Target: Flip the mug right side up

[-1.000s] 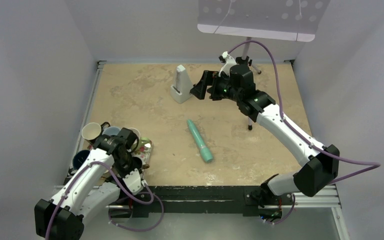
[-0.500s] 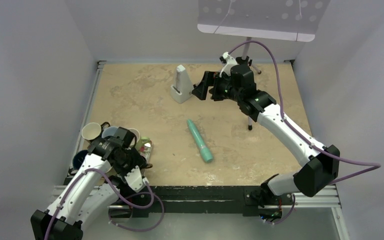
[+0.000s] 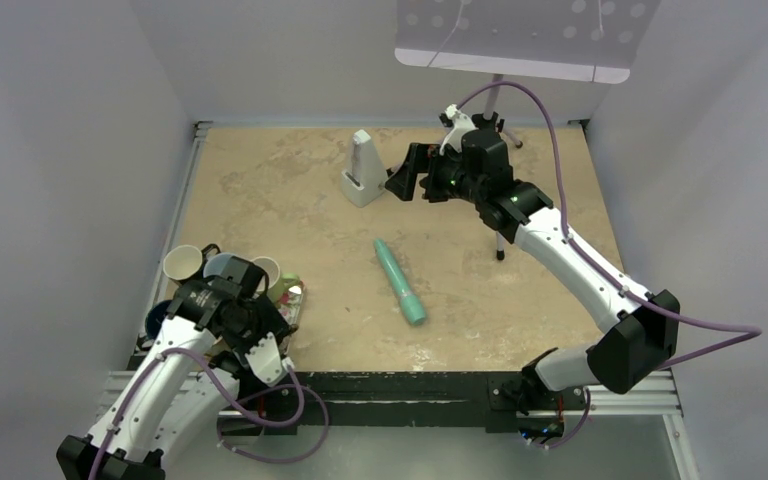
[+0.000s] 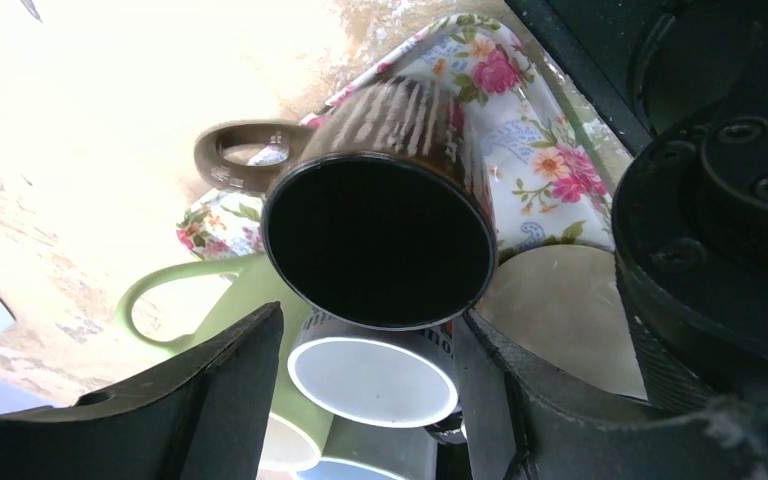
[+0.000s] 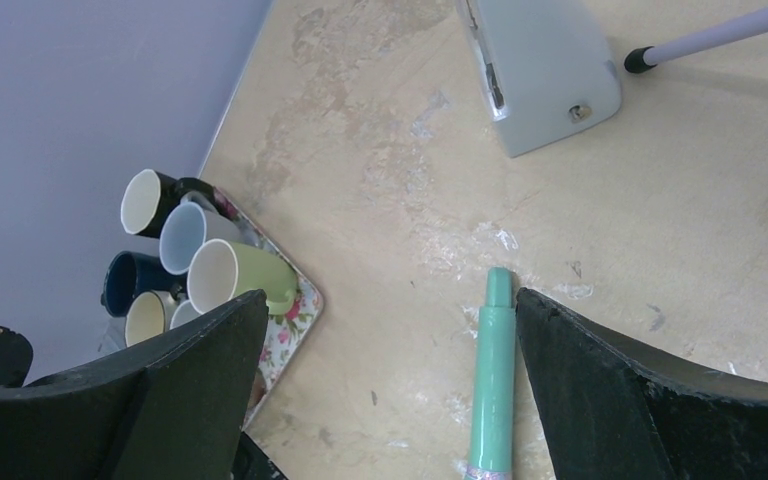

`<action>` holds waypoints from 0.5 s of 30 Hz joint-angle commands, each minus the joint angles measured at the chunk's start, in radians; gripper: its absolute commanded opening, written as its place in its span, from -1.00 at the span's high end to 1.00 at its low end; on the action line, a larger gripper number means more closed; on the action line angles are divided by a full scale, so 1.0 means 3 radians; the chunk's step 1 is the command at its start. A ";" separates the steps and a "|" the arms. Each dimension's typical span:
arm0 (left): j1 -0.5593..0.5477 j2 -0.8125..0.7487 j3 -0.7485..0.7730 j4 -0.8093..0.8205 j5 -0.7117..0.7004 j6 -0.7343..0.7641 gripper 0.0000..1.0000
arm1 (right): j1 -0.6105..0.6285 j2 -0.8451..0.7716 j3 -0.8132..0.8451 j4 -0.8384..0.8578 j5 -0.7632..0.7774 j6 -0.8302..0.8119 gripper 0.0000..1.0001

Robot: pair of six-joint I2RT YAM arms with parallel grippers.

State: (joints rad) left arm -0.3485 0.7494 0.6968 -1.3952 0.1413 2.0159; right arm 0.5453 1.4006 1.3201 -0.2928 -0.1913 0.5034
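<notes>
Several mugs crowd the floral tray (image 4: 550, 190) at the near-left corner of the table (image 3: 260, 190), with the left gripper (image 4: 375, 330) right over them. Its fingers (image 4: 190, 400) are spread apart and clamp nothing. The target, a dark striped mug (image 4: 380, 230), sits on the tray just past the fingertips, tipped with its mouth toward the wrist camera and its handle off to that view's left. In the top view the wrist covers it. Packing is tight. A white-rimmed mug (image 4: 375, 375) sits between the fingers, right against the dark mug's lower rim. A pale green mug (image 4: 240, 295) crowds in beside it, handle sticking out. The right wrist view shows a black mug with cream inside (image 5: 143, 202), a grey-blue mug (image 5: 182, 238) and a dark blue mug (image 5: 125, 283) filling the wall side of the tray. Mid-table, well apart from the tray, lies a teal tube (image 3: 400, 282). Farther back stands a grey wedge-shaped block (image 3: 362, 170). The right gripper (image 3: 405, 172) is just beside it, above the table, fingers wide apart and empty. A thin stand leg (image 5: 710, 38) touches down near the block.
</notes>
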 commanded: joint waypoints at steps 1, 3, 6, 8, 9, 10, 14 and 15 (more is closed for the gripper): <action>0.0001 -0.0112 -0.0046 -0.1075 -0.0282 0.1513 -0.34 | -0.0024 -0.0130 0.0113 0.0007 0.0096 -0.0060 -0.97; 0.0002 -0.0173 -0.0040 -0.1138 -0.0227 0.1570 -0.34 | -0.0023 -0.0140 0.0110 0.0011 0.0096 -0.0053 -0.97; 0.0001 -0.0194 -0.0072 -0.0970 -0.0218 0.1486 -0.35 | -0.0025 -0.0152 0.0108 0.0018 0.0087 -0.0042 -0.97; 0.0001 -0.0122 -0.0012 -0.0893 -0.0235 0.1385 -0.35 | -0.0027 -0.0161 0.0105 0.0008 0.0085 -0.0042 -0.97; 0.0001 -0.0087 0.0047 -0.0917 -0.0212 0.1334 -0.35 | -0.0027 -0.0166 0.0106 0.0009 0.0085 -0.0040 -0.97; 0.0001 -0.0061 0.0126 -0.0974 -0.0166 0.1290 -0.35 | -0.0027 -0.0175 0.0102 0.0004 0.0085 -0.0041 -0.97; 0.0001 -0.0039 0.0457 -0.1073 0.0029 0.1045 -0.37 | -0.0026 -0.0208 0.0112 -0.0018 0.0083 -0.0049 -0.97; 0.0001 -0.0046 0.0536 -0.1113 0.0065 0.0987 -0.37 | -0.0027 -0.0218 0.0128 -0.0043 0.0077 -0.0058 -0.97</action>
State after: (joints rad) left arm -0.3481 0.7376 0.7528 -1.4784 0.1291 2.0396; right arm 0.5419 1.3891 1.3201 -0.2981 -0.1741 0.5034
